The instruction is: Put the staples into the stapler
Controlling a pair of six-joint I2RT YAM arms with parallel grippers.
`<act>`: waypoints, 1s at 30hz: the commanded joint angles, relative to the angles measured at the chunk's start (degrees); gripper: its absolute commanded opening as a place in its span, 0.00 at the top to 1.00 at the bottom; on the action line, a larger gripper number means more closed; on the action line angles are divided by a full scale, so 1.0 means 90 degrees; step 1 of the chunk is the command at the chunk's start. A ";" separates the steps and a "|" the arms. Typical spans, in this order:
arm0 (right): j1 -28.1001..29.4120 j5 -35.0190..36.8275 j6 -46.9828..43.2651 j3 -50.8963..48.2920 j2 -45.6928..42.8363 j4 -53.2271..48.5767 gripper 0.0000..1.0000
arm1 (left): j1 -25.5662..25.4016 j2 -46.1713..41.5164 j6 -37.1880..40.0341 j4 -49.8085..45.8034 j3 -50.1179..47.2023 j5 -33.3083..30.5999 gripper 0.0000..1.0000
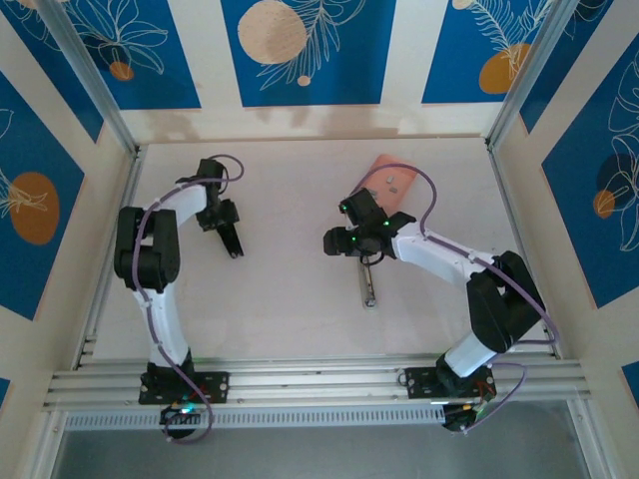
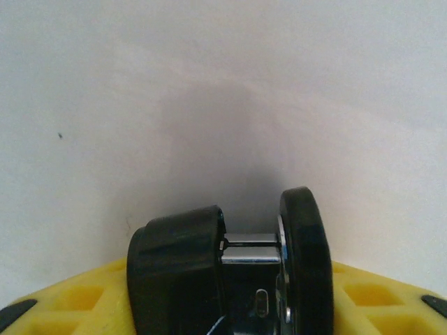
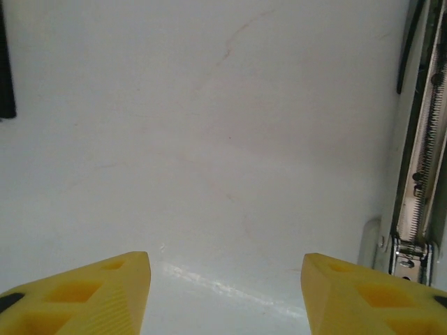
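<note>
Two finger pairs: left fingers (image 2: 77, 301) closing on half-hidden black stapler (image 2: 178, 269); right fingers (image 3: 91, 293) apart, empty, beside cropped rail (image 3: 418, 139)

Robotics lab test cell. Pale table (image 1: 290, 309) boxed in by wall panels (image 1: 310, 50) printed with blue leaf motifs. Slotted aluminium rail (image 1: 319, 379) runs along the bottom of the frame, with the left arm (image 1: 150, 254) and right arm (image 1: 439, 254) bolted to it. Bare aluminium upright (image 1: 90, 75) at upper left, exposed cabling on both arms.
</note>
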 commanded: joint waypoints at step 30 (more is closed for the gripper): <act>0.1923 -0.1432 0.0413 -0.0146 0.1397 0.4957 0.39 | -0.0563 -0.4984 -0.2458 0.1467 -0.3585 0.2043 0.54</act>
